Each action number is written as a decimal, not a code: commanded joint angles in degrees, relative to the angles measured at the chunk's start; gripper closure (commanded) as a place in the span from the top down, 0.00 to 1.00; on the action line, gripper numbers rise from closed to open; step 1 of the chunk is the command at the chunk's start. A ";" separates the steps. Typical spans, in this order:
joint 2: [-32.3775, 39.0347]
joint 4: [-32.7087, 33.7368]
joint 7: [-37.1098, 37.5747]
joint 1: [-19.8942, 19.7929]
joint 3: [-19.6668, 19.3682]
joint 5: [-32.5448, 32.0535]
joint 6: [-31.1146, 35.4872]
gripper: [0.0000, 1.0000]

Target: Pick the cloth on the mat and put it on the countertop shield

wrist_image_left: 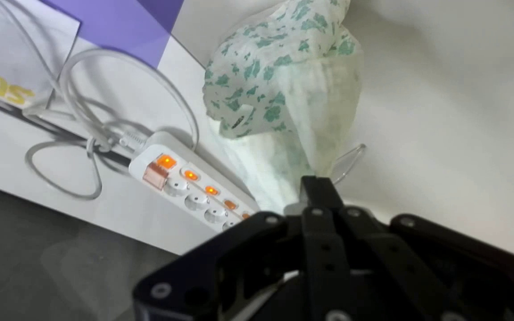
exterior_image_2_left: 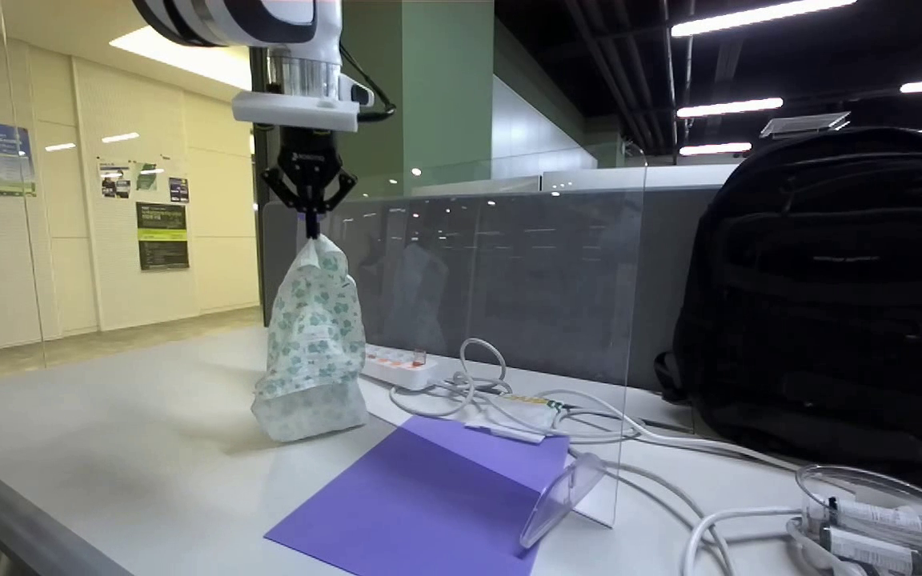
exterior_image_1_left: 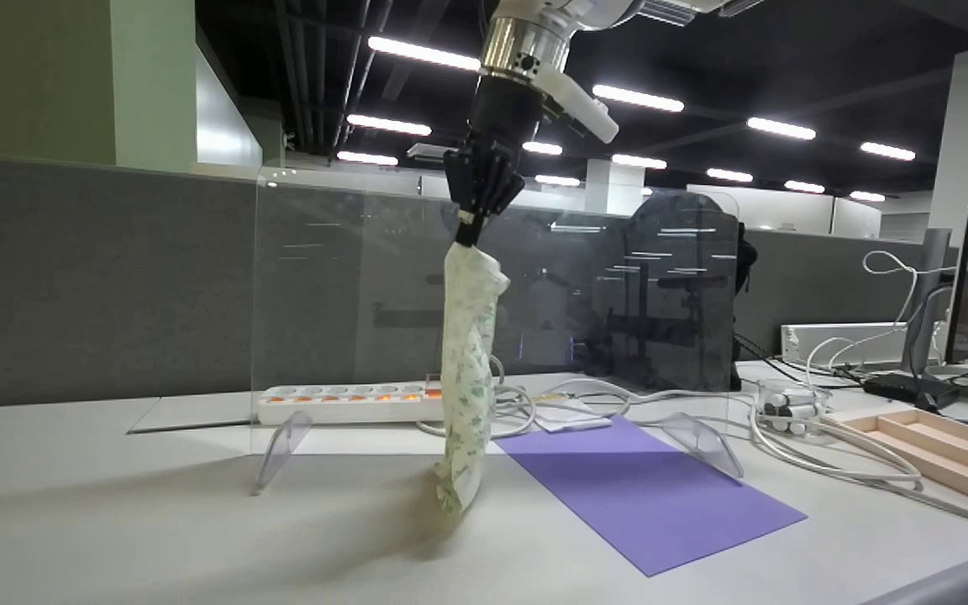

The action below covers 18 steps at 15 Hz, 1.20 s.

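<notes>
The cloth [exterior_image_1_left: 469, 378] is white with green leaf prints. It hangs down from my gripper [exterior_image_1_left: 467, 237], whose fingers are shut on its top end. In an exterior view the cloth [exterior_image_2_left: 313, 344] hangs beside the purple mat [exterior_image_2_left: 421, 496], with its lower edge close to the table; I cannot tell if it touches. The clear countertop shield [exterior_image_1_left: 349, 286] stands upright on two clear feet behind the cloth; it also shows in an exterior view [exterior_image_2_left: 565, 272]. In the wrist view the cloth [wrist_image_left: 261, 84] spreads beyond the closed fingertips [wrist_image_left: 318, 180], and the mat [wrist_image_left: 118, 31] shows at the top.
A white power strip [exterior_image_1_left: 349, 405] and looped cables [exterior_image_2_left: 485, 384] lie behind the shield. A clear foot [exterior_image_2_left: 561, 500] of the shield stands on the mat. A black backpack [exterior_image_2_left: 829, 320], a clear jar of small bottles [exterior_image_1_left: 791, 407] and a wooden tray [exterior_image_1_left: 938, 454] are nearby.
</notes>
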 commanded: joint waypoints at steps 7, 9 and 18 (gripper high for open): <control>2.23 7.74 0.92 4.05 -0.16 -3.81 9.94 0.00; 2.46 8.88 0.41 4.66 0.13 -4.55 13.49 0.00; 2.49 14.87 7.15 4.96 1.25 -17.34 21.92 0.00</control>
